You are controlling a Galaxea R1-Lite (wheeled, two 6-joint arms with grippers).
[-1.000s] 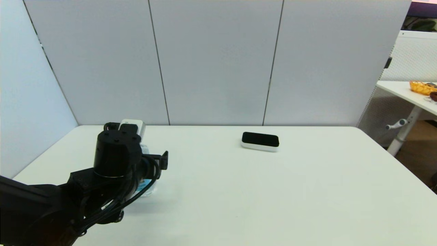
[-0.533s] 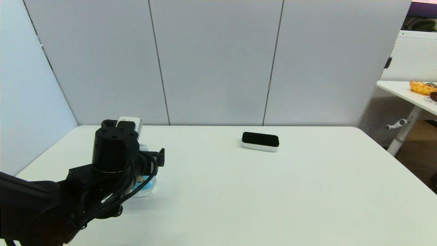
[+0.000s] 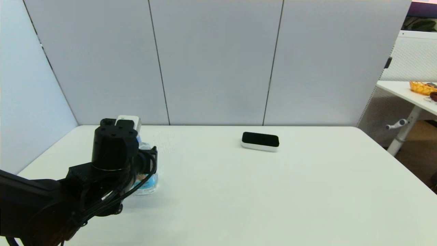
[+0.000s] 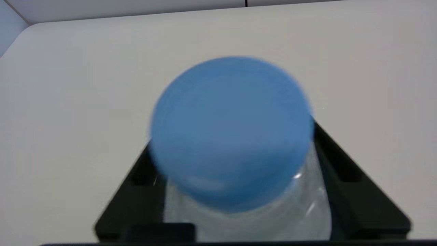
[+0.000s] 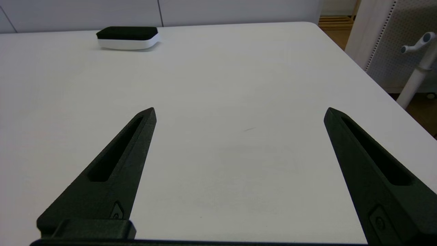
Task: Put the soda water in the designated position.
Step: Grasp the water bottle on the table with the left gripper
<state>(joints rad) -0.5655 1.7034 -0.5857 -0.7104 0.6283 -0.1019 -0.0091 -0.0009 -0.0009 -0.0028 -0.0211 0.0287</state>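
The left gripper (image 4: 235,191) reaches in over the table's (image 3: 239,191) near-left part, its black fingers (image 4: 344,177) closing in on either side of the bottle (image 4: 232,136), just under the cap (image 4: 232,130). In the head view the wrist covers most of the bottle (image 3: 147,181); only the clear foot, a strip of blue label, some clear shoulder and a bit of the blue cap show past the black housing, so whether the base touches the table or sits just above it cannot be told. The bottle stands upright, long axis vertical, cap up toward the wrist camera, which sees the light-blue cap from above, blurred, with clear shoulder plastic below it. Its contents cannot be made out. The right gripper (image 5: 239,112), out of the head view, hangs over the near-right table with its fingers spread wide around nothing. Farther back, right of centre and well apart from the bottle, lies the flat black-topped white device (image 3: 260,141). White panels (image 3: 211,61) close off the table's far edge.
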